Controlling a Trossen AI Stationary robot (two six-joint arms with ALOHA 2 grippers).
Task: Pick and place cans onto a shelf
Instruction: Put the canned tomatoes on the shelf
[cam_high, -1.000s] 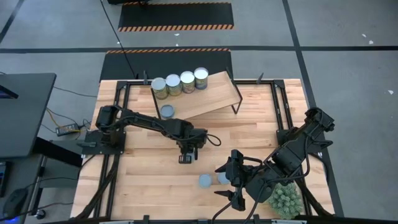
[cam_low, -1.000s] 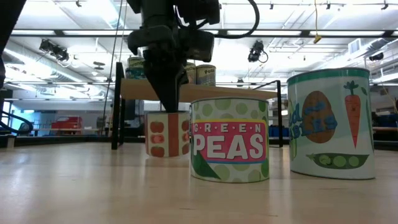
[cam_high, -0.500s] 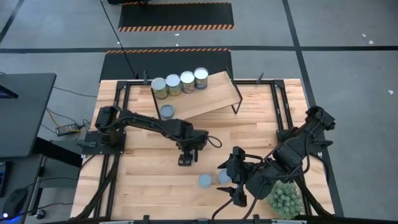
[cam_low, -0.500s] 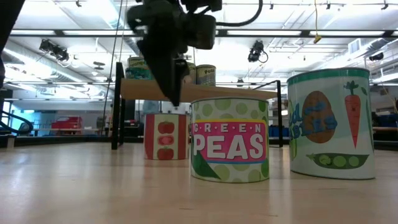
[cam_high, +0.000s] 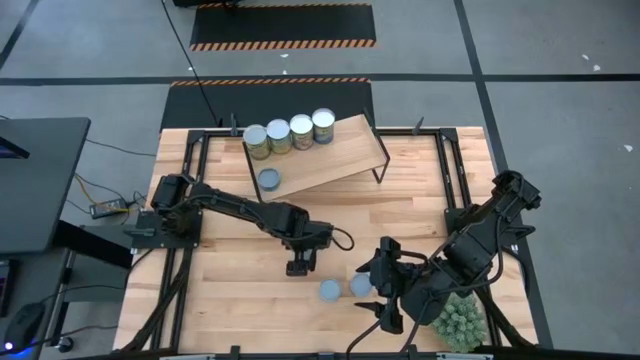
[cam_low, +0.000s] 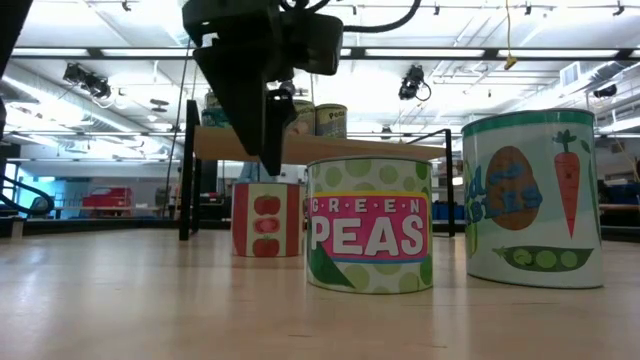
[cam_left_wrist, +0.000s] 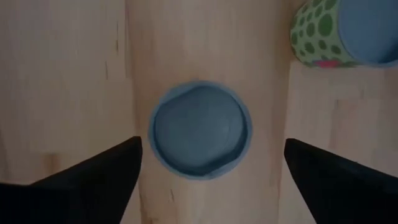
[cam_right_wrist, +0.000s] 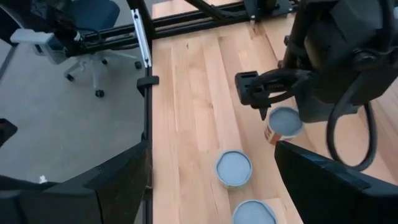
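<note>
As the left gripper (cam_high: 301, 266) lifts away, the tomato-label can (cam_low: 267, 218) it was clamping a second ago stands upright on its own on the table (cam_high: 230, 300). It is near the middle of the table and well short of the shelf (cam_high: 340, 155). The fingers, pinched on the can's rim a moment back, are now spread wide with nothing between them. The left wrist view looks straight down on the can's blue-grey top, with a finger (cam_left_wrist: 93, 180) on either side and clear of it.

Two more cans wait nearer the front edge, the green peas can (cam_low: 370, 225) and the carrot-label can (cam_low: 533, 198) side by side. The right gripper (cam_high: 375, 310) hovers just beside them, next to a spiky green plant ball (cam_high: 460, 320). Its jaws are also wide open and holding nothing.

Four cans (cam_high: 290, 132) line the shelf's back edge. A fifth can (cam_high: 268, 179) sits by its front left corner, though whether it is on the plank or on the table cannot be told.

The release looks like a set-down on the table rather than a placement. This can probably needs a fresh grip before it can join the row, so at least three cans are left to shelve.
</note>
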